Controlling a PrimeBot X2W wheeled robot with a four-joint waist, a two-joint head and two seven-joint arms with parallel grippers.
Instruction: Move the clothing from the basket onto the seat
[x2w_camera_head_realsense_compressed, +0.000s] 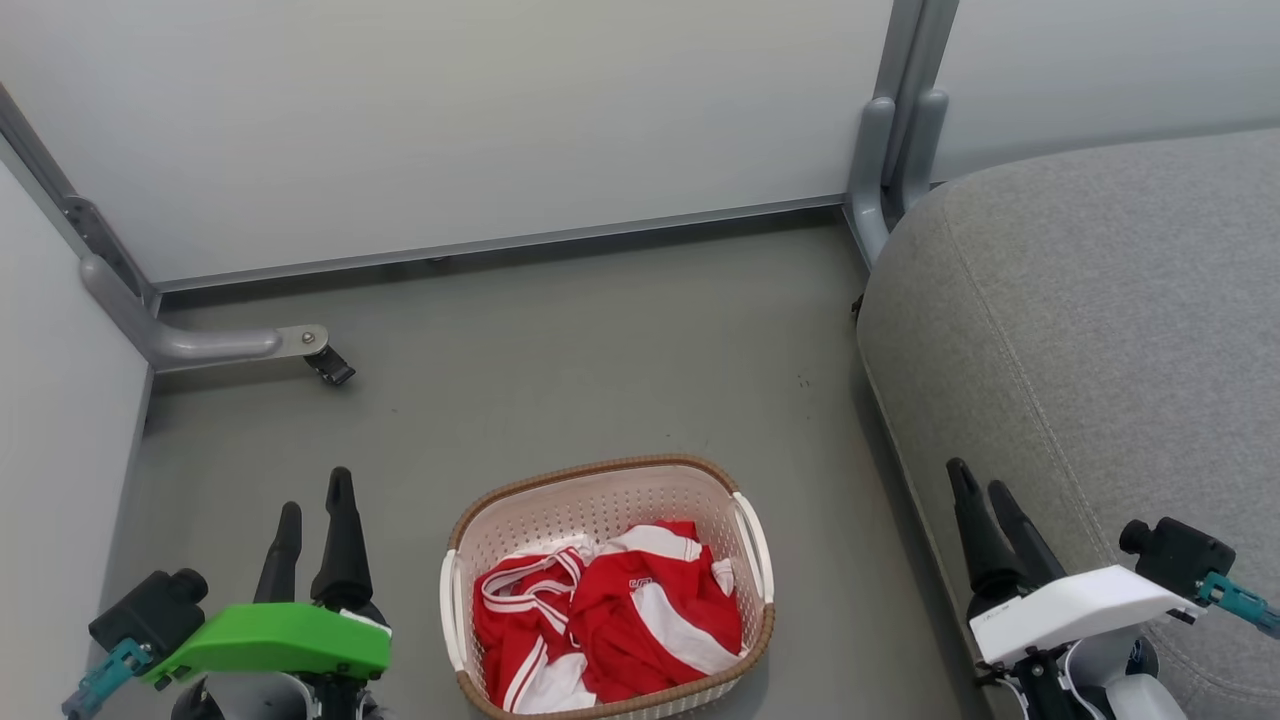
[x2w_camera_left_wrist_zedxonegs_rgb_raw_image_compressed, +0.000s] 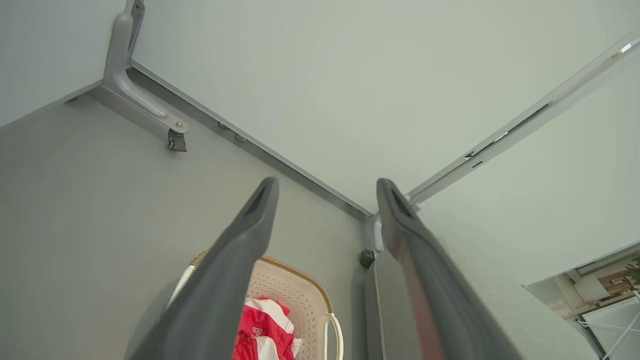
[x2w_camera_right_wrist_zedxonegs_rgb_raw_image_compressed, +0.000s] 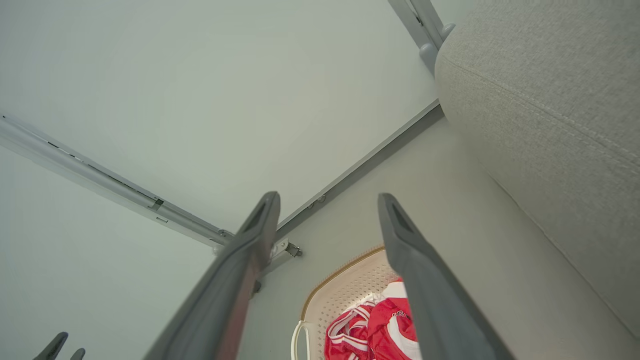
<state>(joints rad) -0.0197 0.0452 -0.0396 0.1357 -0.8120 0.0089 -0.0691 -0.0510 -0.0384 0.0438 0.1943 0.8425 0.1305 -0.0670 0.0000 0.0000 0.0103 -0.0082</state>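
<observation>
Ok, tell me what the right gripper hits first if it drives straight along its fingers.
Probably the white wall panel, near its grey base rail; depth is unclear. The right gripper, jaws open, points there, clear of the seat and the basket.

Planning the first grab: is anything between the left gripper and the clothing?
Nothing visible does. The left gripper hovers open left of the basket; the clothing lies uncovered inside, so only its rim needs clearing.

Even soft light, wide-angle wrist distortion.
</observation>
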